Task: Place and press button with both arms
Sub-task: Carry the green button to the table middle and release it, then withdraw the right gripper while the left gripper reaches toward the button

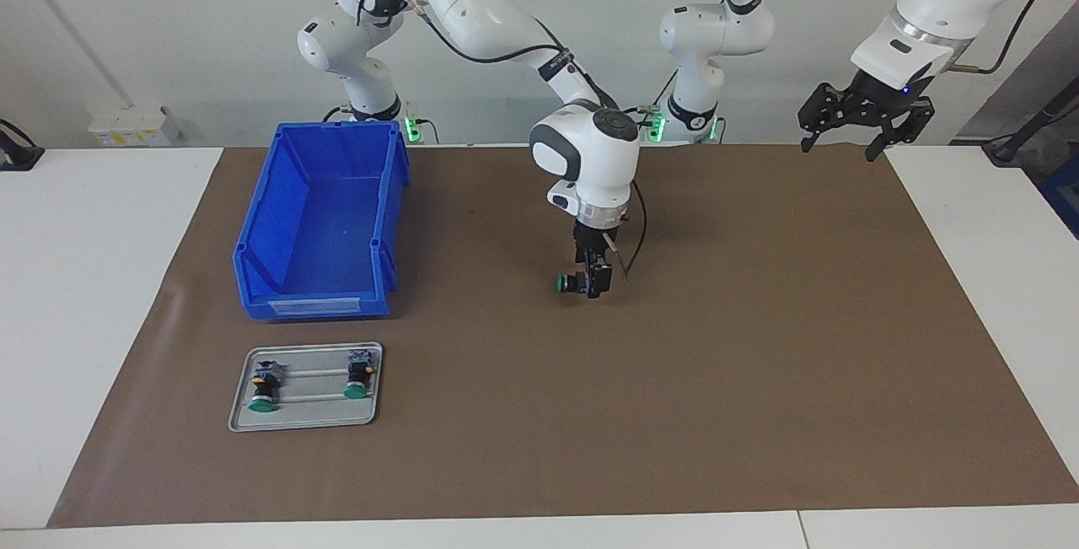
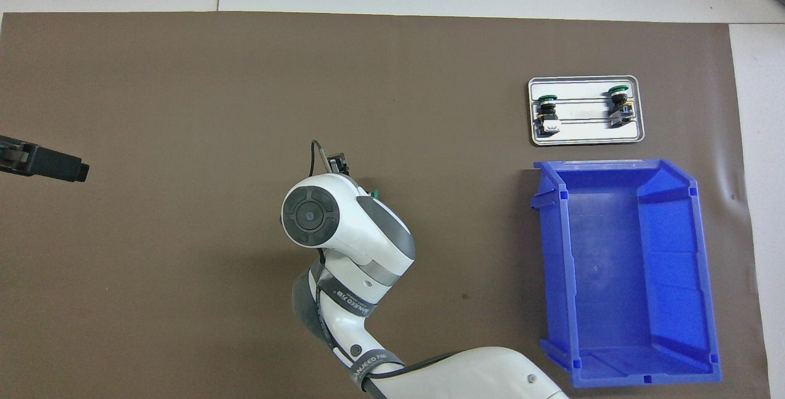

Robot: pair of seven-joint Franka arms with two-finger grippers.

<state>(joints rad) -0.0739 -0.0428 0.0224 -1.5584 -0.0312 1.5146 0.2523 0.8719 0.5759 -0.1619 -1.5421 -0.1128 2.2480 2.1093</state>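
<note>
Over the middle of the brown mat (image 1: pixel 759 347), my right gripper (image 1: pixel 593 279) hangs low, pointing straight down from the white wrist. The button (image 1: pixel 570 282) is at its fingertips, lying on its side with the green cap turned toward the right arm's end of the table. The black body of the button is between or against my fingers, but I cannot tell if the fingers clamp it or have let it go, and I cannot tell if it rests on the mat. My left gripper (image 1: pixel 866 115) waits raised over the mat's edge at the left arm's end of the table; its fingers stand spread apart and it holds nothing. Toward the right arm's end from my right gripper stands a blue bin (image 1: pixel 324 220), and beside the bin lies a small metal tray (image 1: pixel 305 420) with two more buttons (image 1: pixel 264 387) on it.
</note>
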